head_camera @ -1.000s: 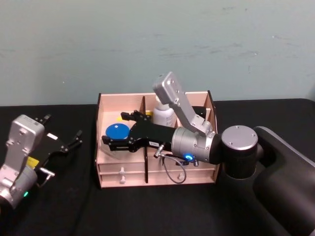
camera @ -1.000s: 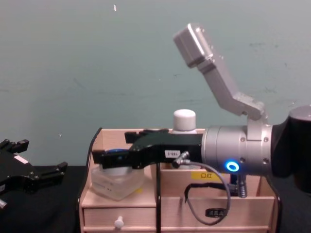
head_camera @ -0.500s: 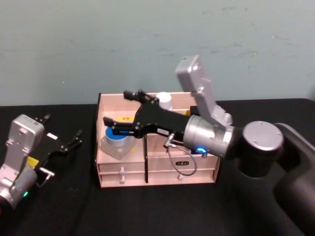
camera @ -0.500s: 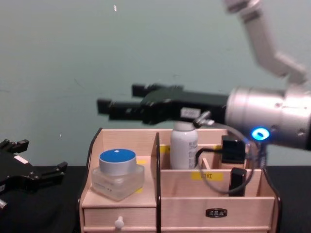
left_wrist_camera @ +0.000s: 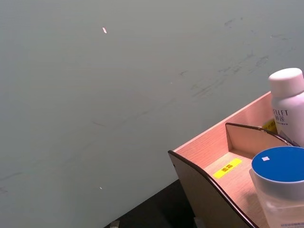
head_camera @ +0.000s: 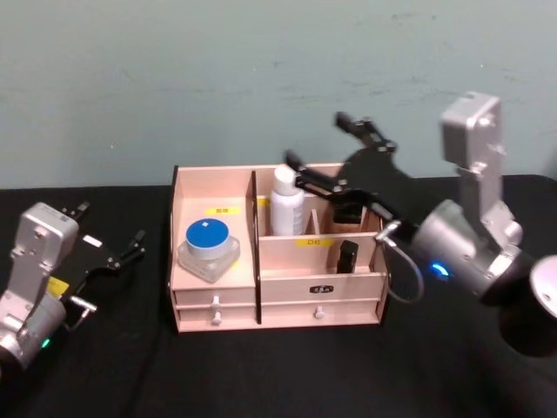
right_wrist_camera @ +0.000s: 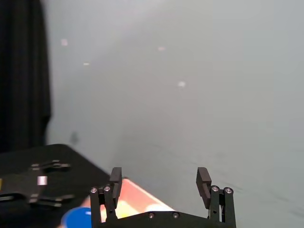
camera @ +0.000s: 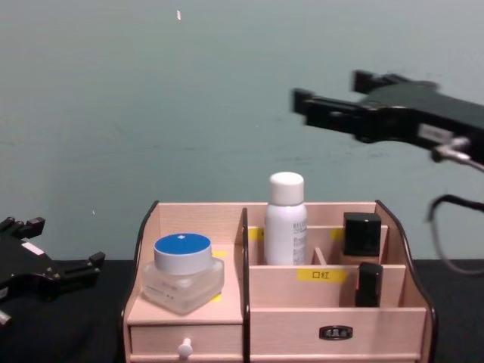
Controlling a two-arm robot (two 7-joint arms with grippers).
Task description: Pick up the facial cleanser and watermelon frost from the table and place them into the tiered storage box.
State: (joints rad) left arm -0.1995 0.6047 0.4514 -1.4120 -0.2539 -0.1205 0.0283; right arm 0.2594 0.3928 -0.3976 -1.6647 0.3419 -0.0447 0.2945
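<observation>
The tiered storage box (head_camera: 348,283) (camera: 287,329) (left_wrist_camera: 204,187) stands mid-table. A clear jar with a blue lid (head_camera: 208,244) (camera: 183,272) (left_wrist_camera: 279,187) sits in its left compartment. A white bottle (head_camera: 285,202) (camera: 286,219) (left_wrist_camera: 289,105) stands upright in a rear compartment. I cannot tell which is the facial cleanser and which the watermelon frost. My right gripper (head_camera: 315,139) (camera: 325,87) (right_wrist_camera: 159,175) hovers open and empty, above the box's right half. My left gripper (head_camera: 111,225) (camera: 64,242) hovers open above the table left of the box.
A black square item (camera: 361,234) and a slim black tube (camera: 368,285) occupy the box's right compartments. Three drawers run along the box front. A black cloth (head_camera: 261,374) covers the table, and a pale green wall stands close behind the box.
My right gripper let go of the blue-lidded jar in the left compartment, then rose and drew back to the right above the box. The left arm stayed still.
</observation>
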